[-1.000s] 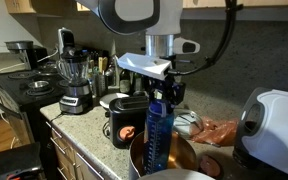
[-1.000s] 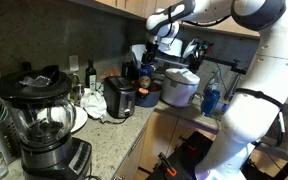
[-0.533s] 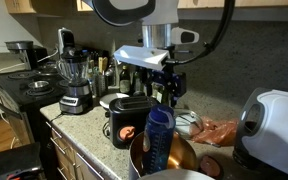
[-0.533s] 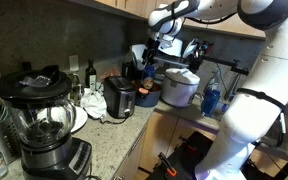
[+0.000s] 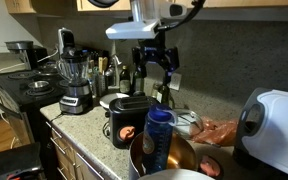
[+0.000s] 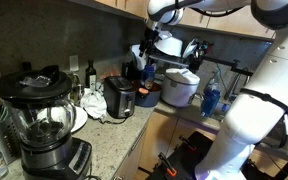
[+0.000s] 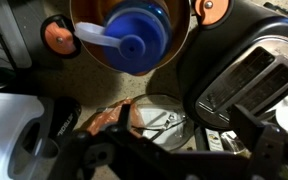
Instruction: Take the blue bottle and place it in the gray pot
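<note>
One blue bottle, standing inside gray pot; gripper above it, jaws spread and empty; placement judged complete, only a clear retreat remaining.

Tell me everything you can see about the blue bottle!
The blue bottle is tall, see-through blue plastic with a round blue lid and a pale loop at its side, which the wrist view shows from above. It stands about upright inside the gray pot. Its lower part is hidden by the pot's wall and its top sticks out above the rim. Nothing holds it: the gripper hangs above it, jaws apart.
</note>
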Robot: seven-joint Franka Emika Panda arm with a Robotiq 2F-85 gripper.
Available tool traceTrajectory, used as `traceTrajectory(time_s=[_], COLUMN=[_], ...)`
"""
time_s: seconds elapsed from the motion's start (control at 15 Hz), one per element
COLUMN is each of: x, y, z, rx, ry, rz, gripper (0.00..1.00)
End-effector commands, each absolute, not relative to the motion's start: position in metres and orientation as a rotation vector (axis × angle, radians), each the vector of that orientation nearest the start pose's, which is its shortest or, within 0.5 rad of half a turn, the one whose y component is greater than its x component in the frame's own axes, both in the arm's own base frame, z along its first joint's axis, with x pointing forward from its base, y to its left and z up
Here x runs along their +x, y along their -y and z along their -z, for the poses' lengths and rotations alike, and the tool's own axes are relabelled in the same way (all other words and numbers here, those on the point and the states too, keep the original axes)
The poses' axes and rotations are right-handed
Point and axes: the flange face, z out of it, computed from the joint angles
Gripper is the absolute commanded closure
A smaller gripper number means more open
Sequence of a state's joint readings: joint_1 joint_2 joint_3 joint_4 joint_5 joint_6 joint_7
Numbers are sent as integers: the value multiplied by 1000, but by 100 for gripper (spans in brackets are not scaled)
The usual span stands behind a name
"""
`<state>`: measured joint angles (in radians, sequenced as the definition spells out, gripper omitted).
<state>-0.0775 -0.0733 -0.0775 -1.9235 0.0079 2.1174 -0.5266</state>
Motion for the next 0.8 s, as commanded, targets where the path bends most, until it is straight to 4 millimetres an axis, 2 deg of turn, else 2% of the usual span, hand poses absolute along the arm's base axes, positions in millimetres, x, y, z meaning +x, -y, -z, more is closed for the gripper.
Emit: traceTrajectory(time_s=[0.0,0.33,0.4,0.47,0.73], x=[553,553,553,552,551], y=[55,15,10,16,10], z=[-584,-619,-622,-613,-620], rx=[-3098,-3029,-3036,-3043,-3035], ry=[729,919,926,886,904], rz=[401,348,310,355,334], gripper=[0,0,0,0,0])
